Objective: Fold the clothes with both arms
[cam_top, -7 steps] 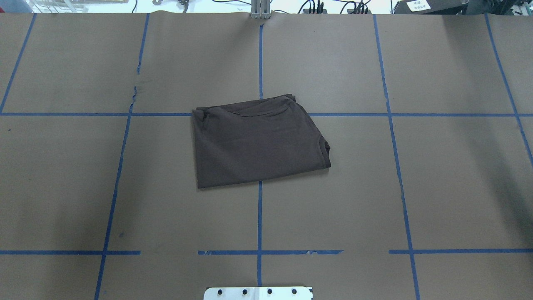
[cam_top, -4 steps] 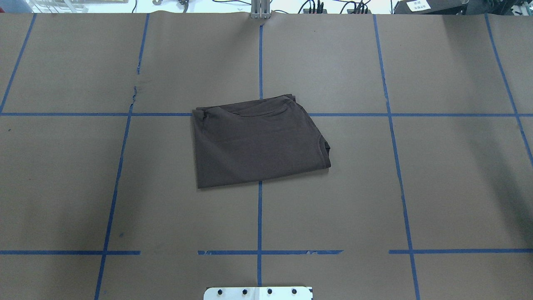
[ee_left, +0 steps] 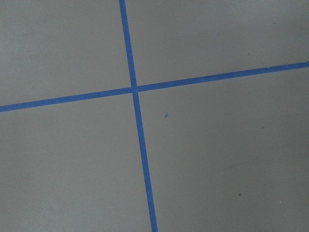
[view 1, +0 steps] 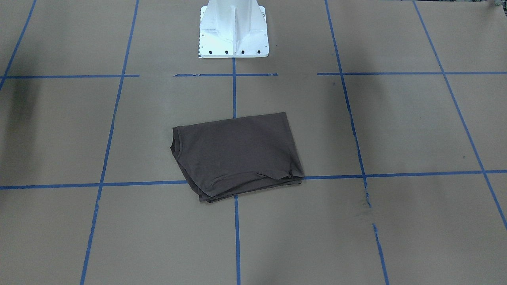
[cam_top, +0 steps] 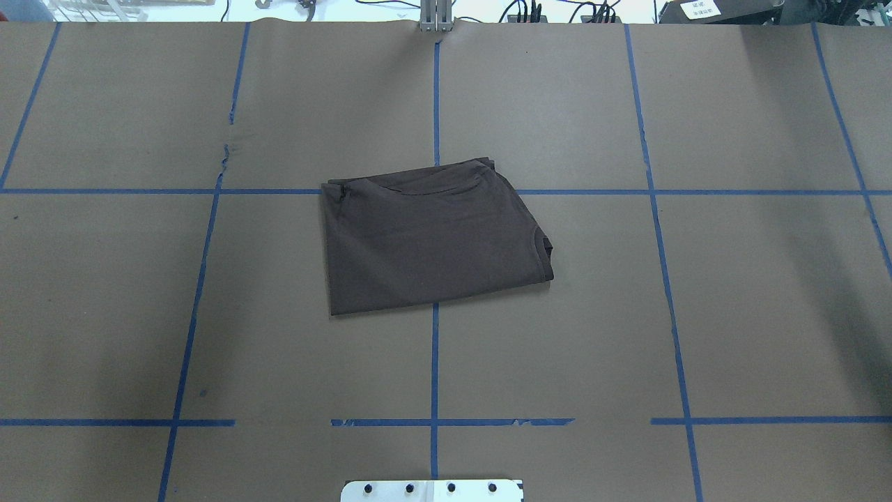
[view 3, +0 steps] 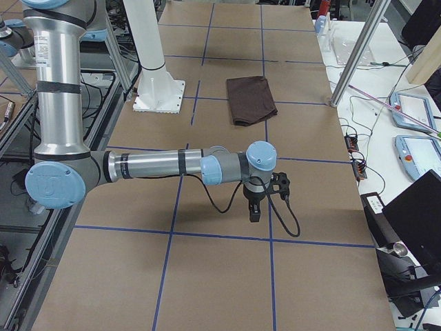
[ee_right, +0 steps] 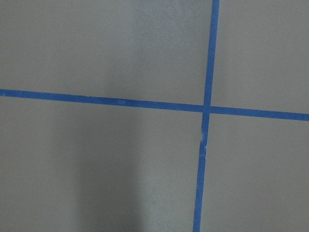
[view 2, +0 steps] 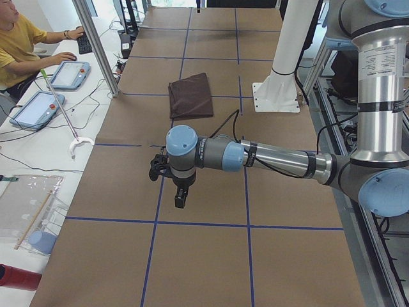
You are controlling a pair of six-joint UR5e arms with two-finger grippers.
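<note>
I have the dark brown T-shirt (cam_top: 432,237) lying folded into a compact, slightly skewed rectangle near the middle of the table (cam_top: 752,314). It lies flat on the brown paper, over a crossing of the blue tape lines (cam_top: 434,362), in front of the white pedestal base (cam_top: 432,490). A curved hemmed edge shows on its side toward the robot's right. Both arms are well apart from it, out toward opposite ends of the table. The left arm (view 2: 281,160) stretches high over the paper with the left gripper (view 2: 181,197) pointing straight down, well above a tape line. The right arm (view 3: 151,165) mirrors it, the right gripper (view 3: 253,210) likewise aimed down over the paper. Only the side cameras show me either claw, so I cannot tell how far either one is parted. Each wrist camera gives me just paper and a tape crossing, which does not settle it. With the shirt lying that far off, neither claw has hold of it.
</note>
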